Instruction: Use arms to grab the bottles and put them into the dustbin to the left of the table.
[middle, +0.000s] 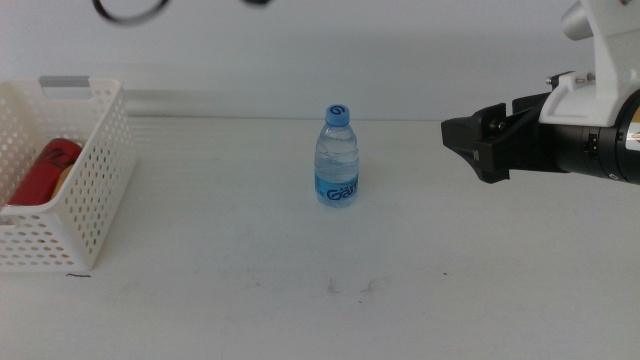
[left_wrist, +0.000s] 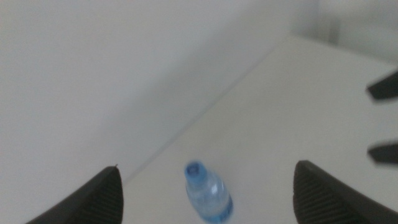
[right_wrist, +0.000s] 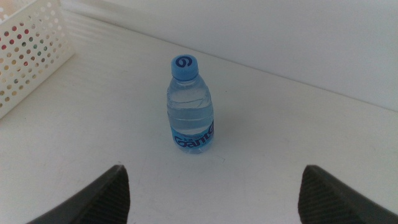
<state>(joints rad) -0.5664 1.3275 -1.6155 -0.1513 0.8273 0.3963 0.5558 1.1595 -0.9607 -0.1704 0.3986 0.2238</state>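
Currently the clear plastic water bottle with blue cap (middle: 337, 158) stands upright mid-table (middle: 420, 270). Right pincer (middle: 458, 142) near it, jaws wide; left pincer (left_wrist: 205, 199) overhead, also wide. Judged light, smooth, squashable: grip mid-body at the label.

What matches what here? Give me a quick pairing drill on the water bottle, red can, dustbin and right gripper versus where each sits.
Things:
1. water bottle
2. red can
3. dustbin
4. right gripper

Places:
A. at the table's left edge
B. upright mid-table
C. right of the bottle, above the table, jaws open
D. lying inside the basket

Pairs: 1-B, 2-D, 3-A, 4-C
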